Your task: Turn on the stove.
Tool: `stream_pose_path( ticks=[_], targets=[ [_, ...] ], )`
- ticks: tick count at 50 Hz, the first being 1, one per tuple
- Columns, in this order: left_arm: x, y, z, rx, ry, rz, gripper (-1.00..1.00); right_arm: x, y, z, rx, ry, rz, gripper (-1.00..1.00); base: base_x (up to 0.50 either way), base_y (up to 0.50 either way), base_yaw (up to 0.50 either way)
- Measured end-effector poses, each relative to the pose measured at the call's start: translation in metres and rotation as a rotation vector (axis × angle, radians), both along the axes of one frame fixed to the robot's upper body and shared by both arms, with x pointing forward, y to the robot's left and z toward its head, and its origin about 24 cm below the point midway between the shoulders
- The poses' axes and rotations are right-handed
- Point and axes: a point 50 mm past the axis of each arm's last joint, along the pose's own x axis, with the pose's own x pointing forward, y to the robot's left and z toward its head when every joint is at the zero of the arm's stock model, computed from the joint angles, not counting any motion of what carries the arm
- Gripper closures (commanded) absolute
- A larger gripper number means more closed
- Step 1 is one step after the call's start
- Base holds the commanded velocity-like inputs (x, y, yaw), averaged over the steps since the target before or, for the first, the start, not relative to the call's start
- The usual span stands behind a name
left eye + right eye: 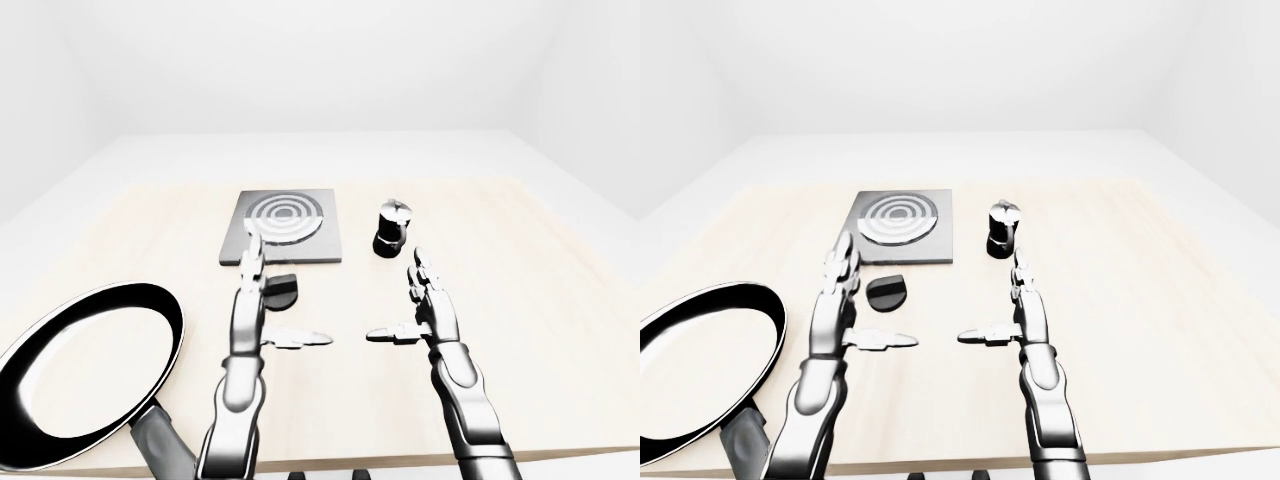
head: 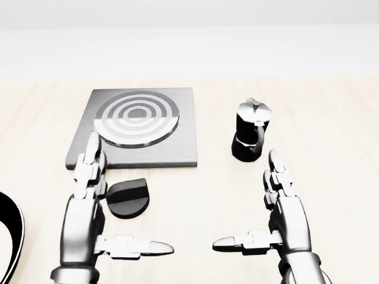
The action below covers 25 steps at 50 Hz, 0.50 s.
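The square grey stove plate [image 2: 177, 151] lies on the wooden table, and its ringed burner [image 2: 136, 121] shows bright white bands. Just below the plate sits the black knob [image 2: 135, 190], whose upper edge looks flat in the head view. My left hand [image 2: 121, 206] is open. Its fingers [image 2: 90, 168] point up at the knob's left side and its thumb [image 2: 148, 247] sticks out below the knob, with nothing held. My right hand [image 2: 244, 199] is open too, lower right and below the moka pot, holding nothing.
A black moka pot [image 2: 250, 138] stands to the right of the stove plate, close above my right fingers. A large black frying pan [image 1: 85, 365] lies at the lower left, its handle over the table's near edge. White walls surround the table.
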Motion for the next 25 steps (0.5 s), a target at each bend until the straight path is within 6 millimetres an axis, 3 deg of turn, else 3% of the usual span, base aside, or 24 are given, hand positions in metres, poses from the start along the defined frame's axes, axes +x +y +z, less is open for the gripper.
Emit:
stream_pose_path(
  ticks=[7, 12, 25],
  targets=[
    [-0.029, 0.01, 0.05, 0.008, -0.224, 0.085, -1.0, 0.0, 0.0, 0.0, 0.0, 0.0, 0.0, -1.0, 0.0, 0.0, 0.0],
    [-0.046, 0.015, 0.075, 0.009, -0.339, 0.126, -1.0, 0.0, 0.0, 0.0, 0.0, 0.0, 0.0, -1.0, 0.0, 0.0, 0.0],
    [-0.068, 0.023, 0.1, -0.004, -0.461, 0.174, -1.0, 0.0, 0.0, 0.0, 0.0, 0.002, 0.0, -1.0, 0.0, 0.0, 0.0]
  ],
)
